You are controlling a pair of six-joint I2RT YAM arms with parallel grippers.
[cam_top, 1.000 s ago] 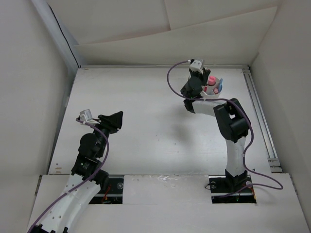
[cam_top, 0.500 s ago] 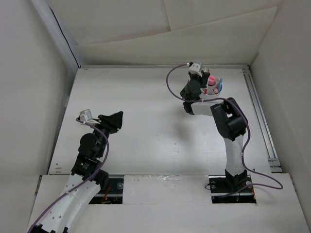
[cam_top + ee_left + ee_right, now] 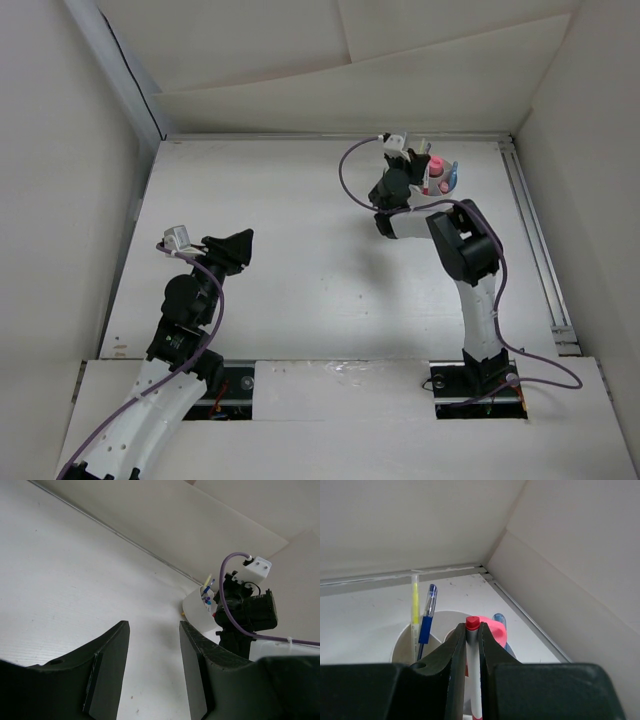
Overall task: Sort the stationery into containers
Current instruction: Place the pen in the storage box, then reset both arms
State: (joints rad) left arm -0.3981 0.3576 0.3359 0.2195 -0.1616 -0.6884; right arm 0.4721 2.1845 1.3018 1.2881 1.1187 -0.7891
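Right wrist: right tool (image 3: pixel 472 636) clamped on red-capped pen (image 3: pixel 474 677), tub (image 3: pixel 401 649) just beneath. Lower it upright into a free compartment, then release.

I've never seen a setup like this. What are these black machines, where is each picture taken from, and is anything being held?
These are two robot arms bolted to a white table. One picture looks down from above; the other two come from cameras on each wrist. The right tool is clamped on a red-capped pen at a round white tub near the far right corner, where a yellow pen, a blue pen and a pink-capped glue stick already stand. The left tool is empty, its jaws apart.
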